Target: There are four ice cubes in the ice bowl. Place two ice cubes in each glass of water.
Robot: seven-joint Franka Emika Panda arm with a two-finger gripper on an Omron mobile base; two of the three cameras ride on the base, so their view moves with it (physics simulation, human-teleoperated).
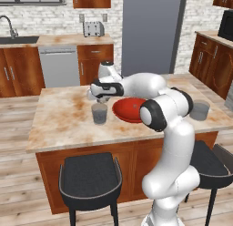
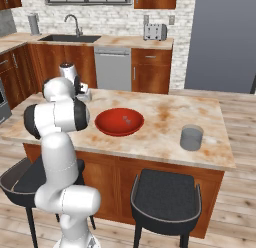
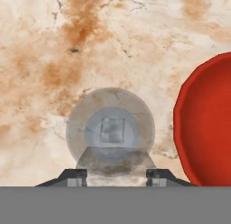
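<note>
While my fingers stand part-open, holding an ice cube between them, 1 ice cube lies in the tumbler directly below.

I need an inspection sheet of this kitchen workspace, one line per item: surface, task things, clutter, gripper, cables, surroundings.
Surface: beige marbled island counter, brown stains.
Job's things: wide red round bowl mid-counter, contents unclear; short grey translucent tumbler beside it, one pale ice cube inside; second grey tumbler on the bowl's other side.
Clutter: nothing seen.
Gripper: two-finger gripper above the first tumbler, fingertips apart; greyish ice cube held between them.
Cables: nothing seen.
Surroundings: dark stools, silver toaster, sink.
</note>
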